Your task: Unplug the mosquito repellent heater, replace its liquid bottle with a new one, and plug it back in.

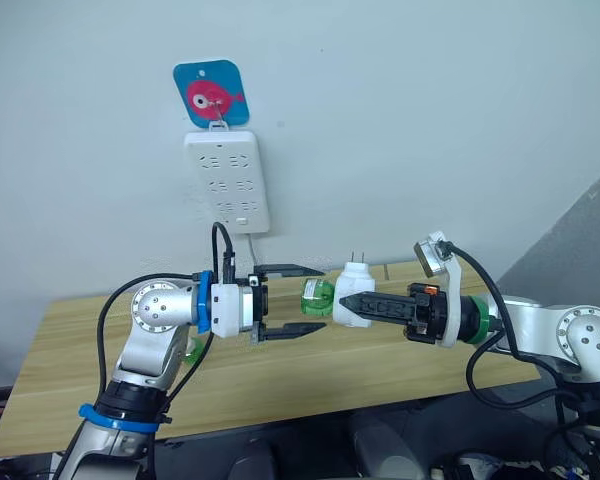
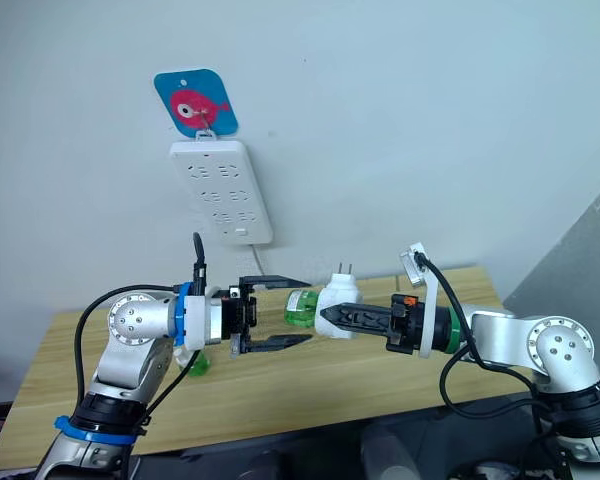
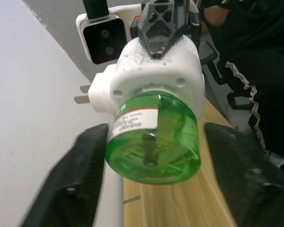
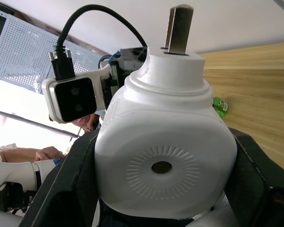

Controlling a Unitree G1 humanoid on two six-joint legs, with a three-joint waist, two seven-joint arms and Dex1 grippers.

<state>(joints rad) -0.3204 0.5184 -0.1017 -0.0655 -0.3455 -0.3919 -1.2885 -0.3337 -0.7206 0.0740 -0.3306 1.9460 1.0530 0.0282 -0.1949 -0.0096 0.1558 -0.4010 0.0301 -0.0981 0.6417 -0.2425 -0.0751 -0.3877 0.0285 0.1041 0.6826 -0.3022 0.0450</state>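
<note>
Open air between wall power strip (image 1: 227,183) and table (image 1: 70,340), left pincer (image 1: 292,301) straddling green bottle (image 1: 317,295) with side gaps

A white power strip (image 1: 227,182) is mounted upright on the pale wall (image 1: 430,120), hung from a blue square hook plate (image 1: 211,93) printed with a pink fish. A white cord (image 1: 252,246) is seen dropping from the strip's lower end toward the wooden desk (image 1: 70,370), which is pushed against the wall. A person in dark clothing (image 3: 260,71) is seen beyond the desk's far end.
</note>
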